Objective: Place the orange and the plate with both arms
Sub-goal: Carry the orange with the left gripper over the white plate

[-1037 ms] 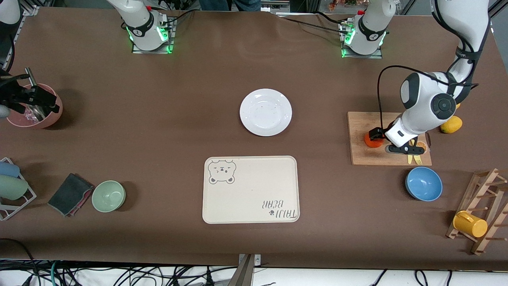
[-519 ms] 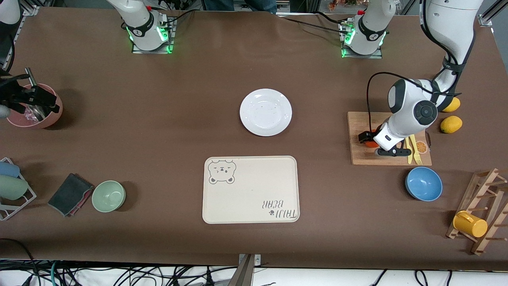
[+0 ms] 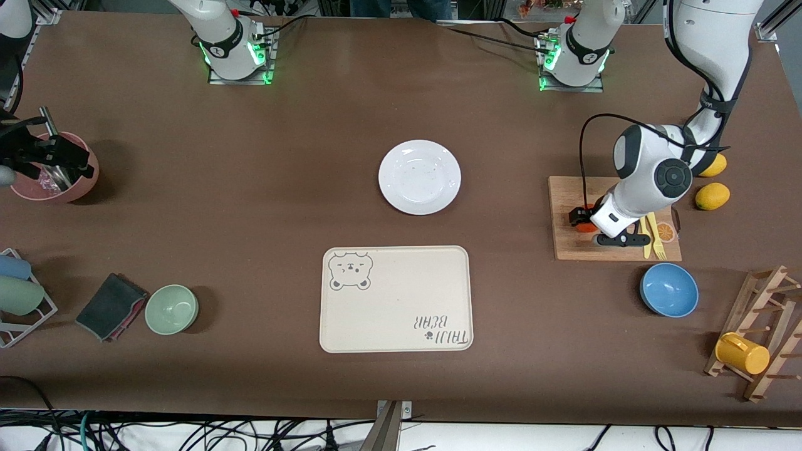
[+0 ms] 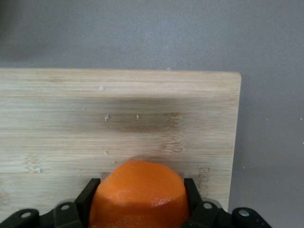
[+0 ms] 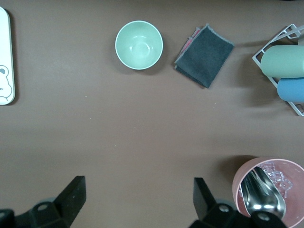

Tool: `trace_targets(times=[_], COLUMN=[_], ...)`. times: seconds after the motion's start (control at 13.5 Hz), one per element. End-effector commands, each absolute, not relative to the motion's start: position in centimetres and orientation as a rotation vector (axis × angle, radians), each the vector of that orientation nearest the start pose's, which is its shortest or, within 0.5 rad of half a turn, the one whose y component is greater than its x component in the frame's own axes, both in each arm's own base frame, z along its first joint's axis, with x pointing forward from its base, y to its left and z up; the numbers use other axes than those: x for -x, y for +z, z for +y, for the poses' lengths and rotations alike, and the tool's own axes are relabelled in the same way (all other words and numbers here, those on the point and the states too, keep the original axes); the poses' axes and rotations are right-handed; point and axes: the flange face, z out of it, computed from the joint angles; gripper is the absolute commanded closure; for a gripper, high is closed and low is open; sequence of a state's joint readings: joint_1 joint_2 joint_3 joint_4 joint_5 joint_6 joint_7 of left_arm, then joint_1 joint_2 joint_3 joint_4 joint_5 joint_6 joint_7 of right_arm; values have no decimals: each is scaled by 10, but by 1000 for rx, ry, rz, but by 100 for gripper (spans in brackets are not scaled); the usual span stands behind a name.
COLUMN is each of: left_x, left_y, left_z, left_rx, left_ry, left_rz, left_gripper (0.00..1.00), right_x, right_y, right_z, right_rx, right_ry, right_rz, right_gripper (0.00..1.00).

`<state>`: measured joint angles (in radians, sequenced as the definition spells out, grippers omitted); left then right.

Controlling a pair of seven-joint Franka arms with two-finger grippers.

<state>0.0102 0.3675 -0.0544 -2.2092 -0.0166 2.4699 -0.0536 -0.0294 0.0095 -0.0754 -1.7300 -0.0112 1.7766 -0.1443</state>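
Since a second ago my left gripper [image 3: 584,220] has clamped its fingers [image 4: 87,199] on the one small red-orange orange [image 4: 137,192] on the bamboo cutting board [image 3: 567,241]; right gripper [image 5: 137,202] waits, fingers wide, over the pink bowl [image 5: 285,178]. One round white plate [image 3: 419,177] sits mid-bench, twelve o'clock of the cream bear-print tray [image 3: 396,299].

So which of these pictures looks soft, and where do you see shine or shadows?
Left wrist view: the orange fills the foreground slightly soft, a dark shadow band across the cutting board. Front view: the plate is glossy, green lights glow at the arm bases. Right wrist view: the green bowl looks crisp.
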Motion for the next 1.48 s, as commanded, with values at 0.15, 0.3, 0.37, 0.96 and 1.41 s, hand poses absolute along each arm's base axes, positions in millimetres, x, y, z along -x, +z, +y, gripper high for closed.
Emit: trace_targets(times=[0.15, 0.3, 0.37, 0.96, 1.41], left_x=[-550, -548, -541, -483, -478], left_y=[254, 263, 266, 251, 207], left_z=[-90, -146, -172, -378, -448], left_rx=[3157, 3159, 3156, 3057, 2983], left_ry=[244, 228, 230, 283, 363], left_rz=[-147, -306, -361, -795, -1012], left_gripper=[84, 84, 84, 83, 82], right_x=[-564, -564, -564, -564, -564], right_y=[565, 564, 564, 564, 564], right_z=[-60, -60, -60, -60, -60], right_rx=[3167, 3167, 3167, 3167, 3167], right_ry=[-56, -53, -53, -56, -56], right_rz=[-94, -94, -92, -94, -92], right_gripper=[0, 0, 0, 0, 0])
